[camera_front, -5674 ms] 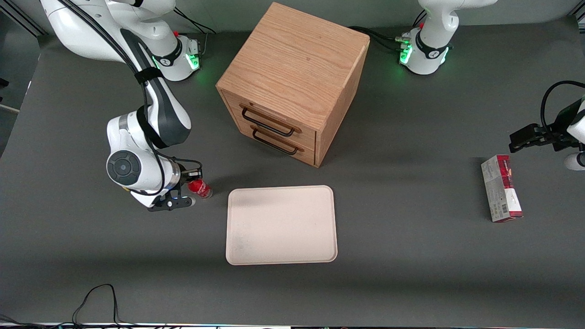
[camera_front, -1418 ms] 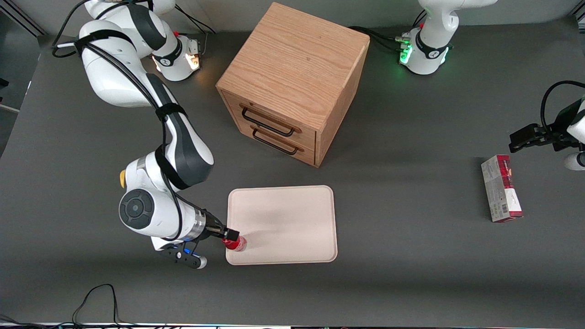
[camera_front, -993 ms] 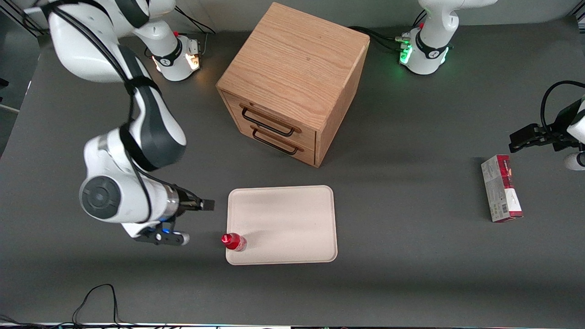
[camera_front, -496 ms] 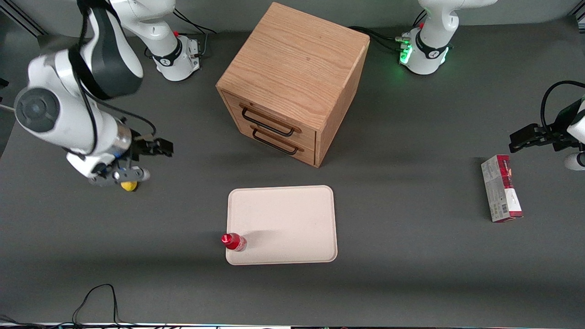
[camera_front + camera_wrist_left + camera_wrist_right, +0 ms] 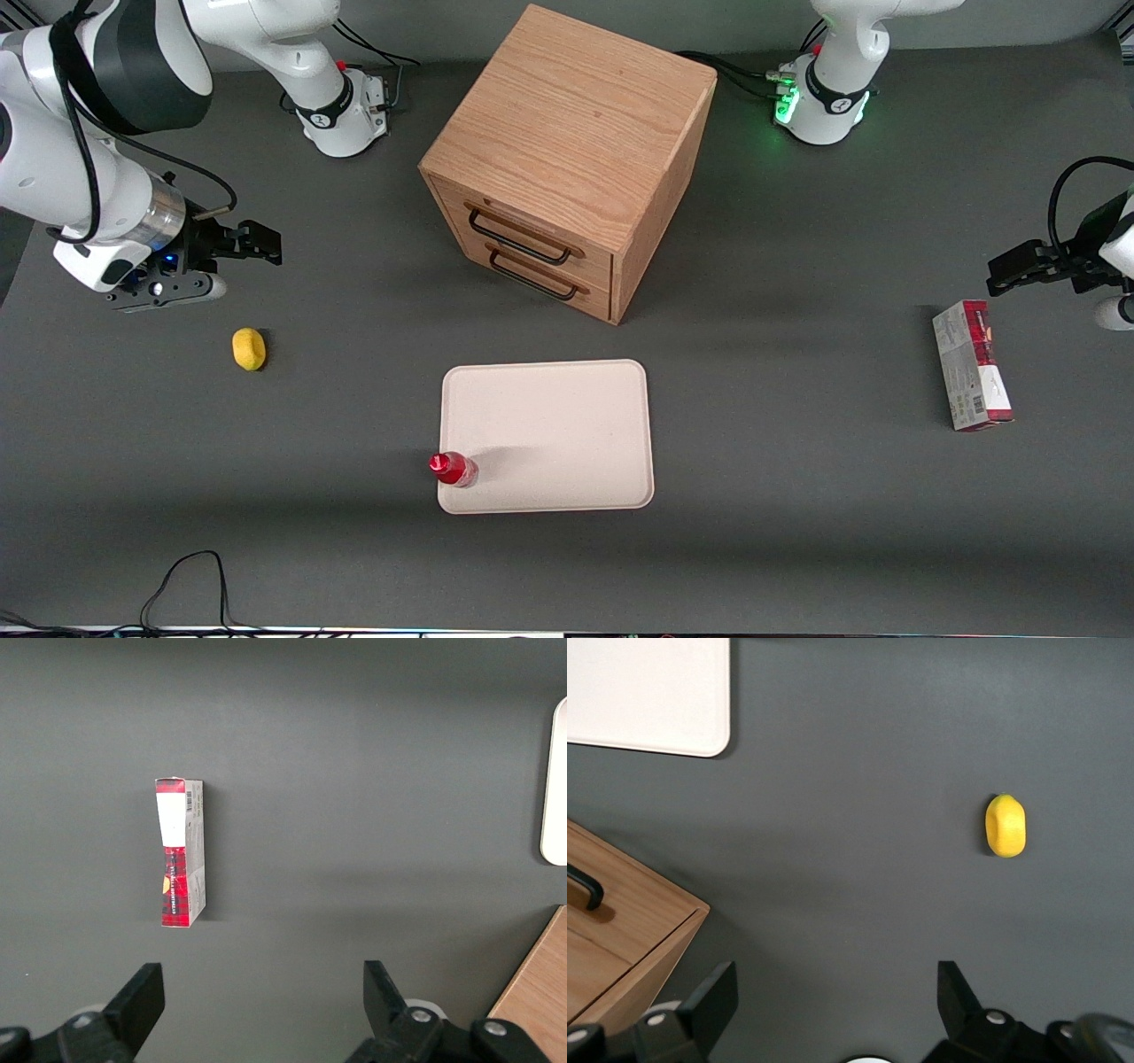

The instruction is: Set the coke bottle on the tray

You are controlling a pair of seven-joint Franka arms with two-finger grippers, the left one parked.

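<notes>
- Bottle (image 5: 454, 469) upright on the tray (image 5: 549, 434), near the front left corner, base by the rim.
- End effector (image 5: 252, 244) spread, empty, high over the surface near the lemon (image 5: 249, 348), well apart from the tray.
- Risk: bottle so close to the edge that any bump to the tray could tip it off.

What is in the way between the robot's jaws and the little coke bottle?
Nothing visible. The gripper hangs open, high toward the working arm's end, and only bare table separates it from the coke bottle, which stands on the tray at a corner. The lemon lies off to the side.
</notes>
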